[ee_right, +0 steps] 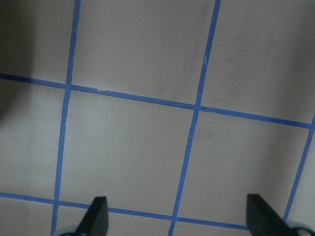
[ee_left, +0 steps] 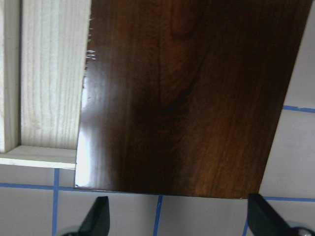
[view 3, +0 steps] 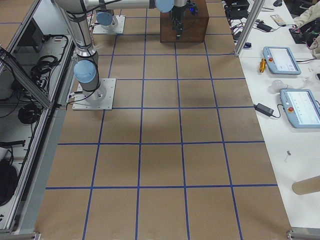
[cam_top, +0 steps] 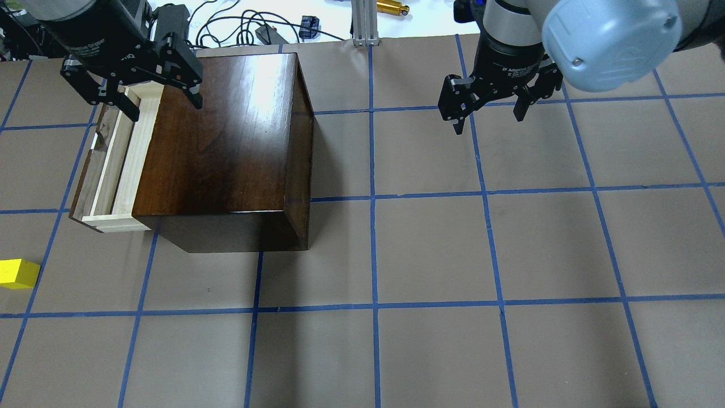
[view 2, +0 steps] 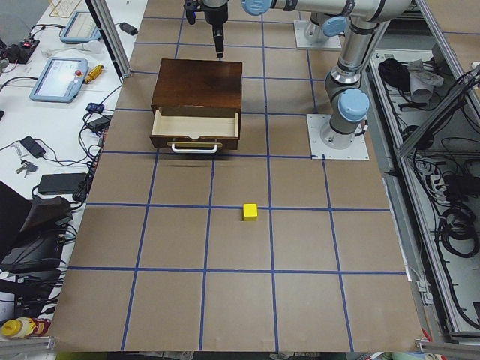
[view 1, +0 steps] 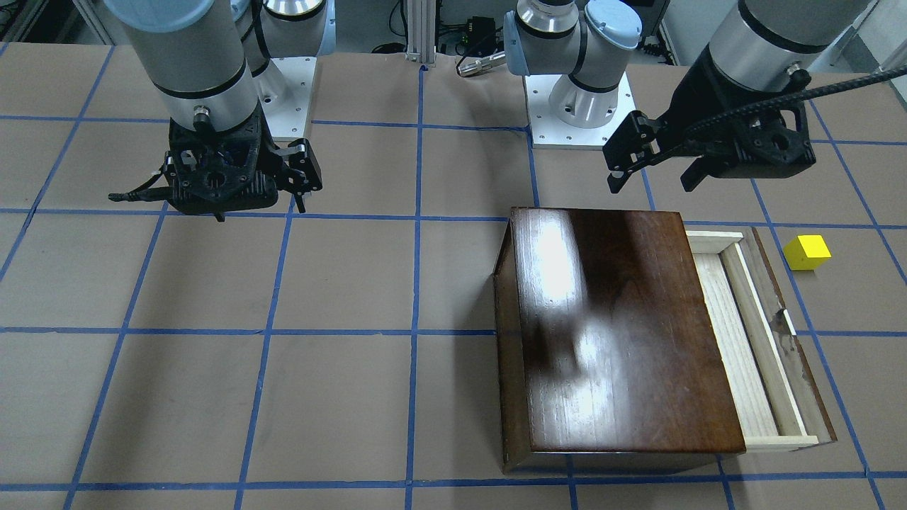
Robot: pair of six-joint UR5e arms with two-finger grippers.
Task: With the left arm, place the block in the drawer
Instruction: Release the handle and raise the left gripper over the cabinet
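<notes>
The yellow block (view 1: 806,252) lies on the table a little past the drawer front, apart from it; it also shows in the overhead view (cam_top: 17,273) and the exterior left view (view 2: 250,211). The drawer (view 1: 737,340) (cam_top: 122,164) (ee_left: 49,73) stands pulled out of the dark brown box (view 1: 616,326) (cam_top: 226,130) and is empty. My left gripper (view 1: 652,185) (cam_top: 165,110) (ee_left: 179,221) hangs open and empty high above the box top, near the drawer side. My right gripper (cam_top: 488,122) (ee_right: 177,221) hangs open and empty over bare table, far from the box.
The two arm base plates (view 1: 581,127) (view 1: 290,106) sit at the robot's edge of the table. Cables and small tools (cam_top: 272,28) lie past the far edge. Blue tape lines grid the brown tabletop (cam_top: 430,249).
</notes>
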